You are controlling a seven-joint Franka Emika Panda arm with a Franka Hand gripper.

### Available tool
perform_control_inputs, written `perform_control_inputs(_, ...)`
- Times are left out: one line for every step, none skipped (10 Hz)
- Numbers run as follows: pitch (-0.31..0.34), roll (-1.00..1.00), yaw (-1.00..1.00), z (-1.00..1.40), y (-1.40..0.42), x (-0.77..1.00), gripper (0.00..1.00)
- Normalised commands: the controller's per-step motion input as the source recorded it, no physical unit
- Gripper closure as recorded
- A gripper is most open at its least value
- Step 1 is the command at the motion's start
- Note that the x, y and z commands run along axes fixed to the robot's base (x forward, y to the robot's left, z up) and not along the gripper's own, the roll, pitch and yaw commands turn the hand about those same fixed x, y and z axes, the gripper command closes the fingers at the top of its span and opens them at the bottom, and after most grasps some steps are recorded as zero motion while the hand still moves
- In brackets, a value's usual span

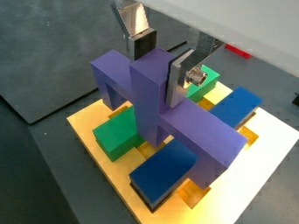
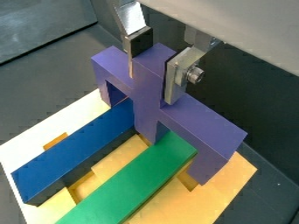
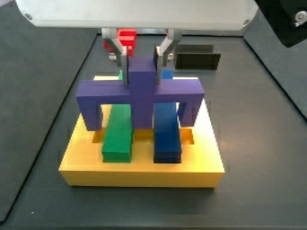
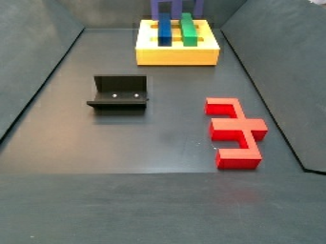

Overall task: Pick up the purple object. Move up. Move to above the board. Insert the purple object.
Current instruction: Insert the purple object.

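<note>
Squarely, gripper (image 3: 142, 56) plates clamp matte purple object (image 3: 142, 94) (blocky) over board (image 3: 142, 167).

The gripper (image 2: 158, 54) is showing two flat silver finger plates with dark pads (image 2: 138, 40); a screw is sitting in one silver plate, under a white housing.

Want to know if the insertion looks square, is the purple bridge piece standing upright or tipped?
Upright. In a side view the purple bridge piece has a level crossbar and both legs hanging above the yellow board, with the claw gripping its central post.
</note>
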Motion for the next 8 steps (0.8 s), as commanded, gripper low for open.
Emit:
perform_control_inputs(0.05,0.0,-0.01,0.0,0.0,0.08,1.0)
perform_control_inputs(0.043,0.0,0.0,0.07,0.0,0.0,1.0)
perform_control_inputs(0.027,0.0,0.0,0.0,0.0,0.05,1.0)
perform_control_inputs(0.0,0.02,0.0,-0.2,0.0,0.04,1.0)
perform_control_inputs(0.0,0.04,0.0,-0.27,0.0,0.01,1.0)
perform_control_inputs(0.0,0.02,0.0,-0.29,-0.04,0.07,1.0)
perform_control_inputs(0.0,0.0,0.0,-0.28,-0.08,0.13,1.0)
perform_control_inputs(-0.01,0.0,0.0,-0.23,-0.11,0.17,1.0)
